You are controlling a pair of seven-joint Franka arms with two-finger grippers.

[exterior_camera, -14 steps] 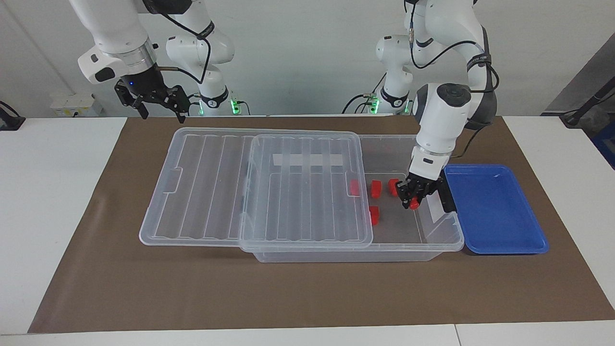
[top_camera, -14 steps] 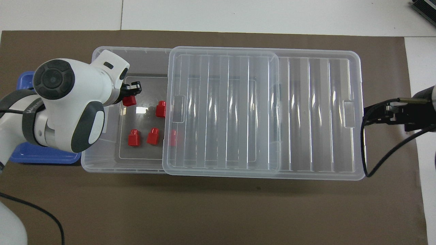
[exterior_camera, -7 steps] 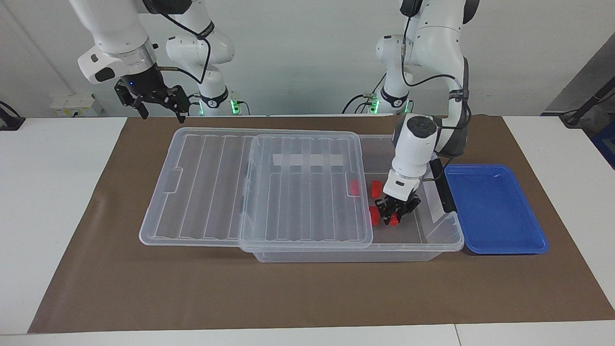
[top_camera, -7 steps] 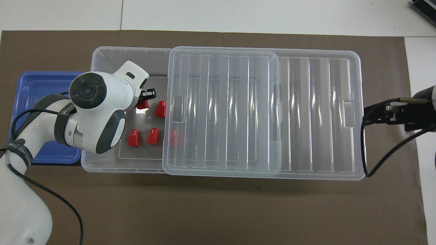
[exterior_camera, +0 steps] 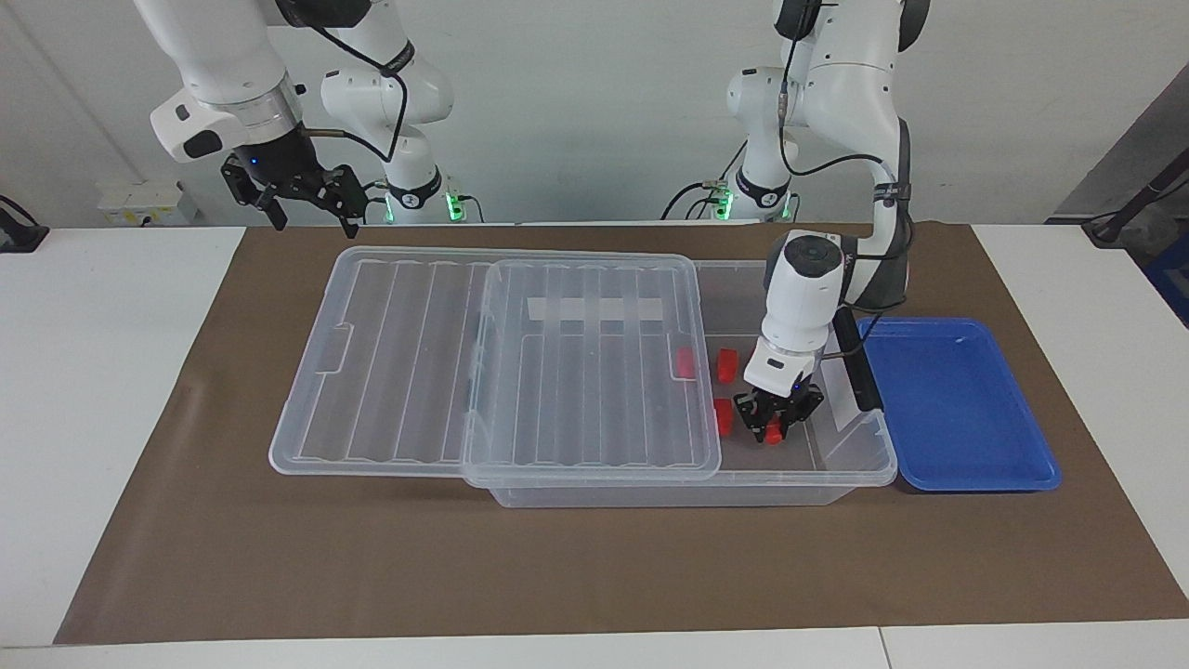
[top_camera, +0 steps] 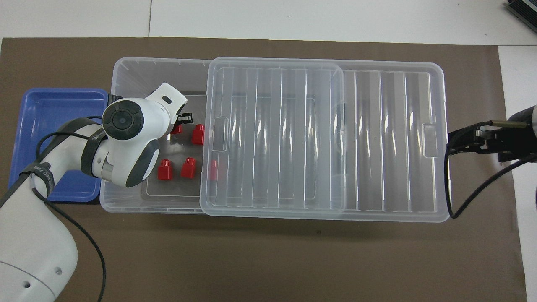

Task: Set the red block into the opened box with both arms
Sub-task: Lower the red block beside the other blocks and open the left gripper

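Progress: late in the placing step. Left end effector (exterior_camera: 776,426) is low inside the uncovered end of the box (exterior_camera: 855,465), fingertips pinching a red block (exterior_camera: 773,431) close to the box floor; whether the block already touches the floor cannot be told. The ribbed clear lid (exterior_camera: 594,372) sits slid toward the right arm's end, leaving only the end beside the blue tray (exterior_camera: 957,400) uncovered. Four other red blocks already lie on the box floor: three in the open part (top_camera: 165,169) (top_camera: 188,167) (top_camera: 198,134), and one partly under the lid edge (top_camera: 213,170). The blue tray holds no blocks. Right end effector (exterior_camera: 297,195) hangs over the table near the corner of the brown mat (exterior_camera: 186,520) at the right arm's end, fingers spread, holding nothing; that arm waits. Judgement: the held block looks to be the last one, so what remains is releasing it and lifting the left arm clear of the box.
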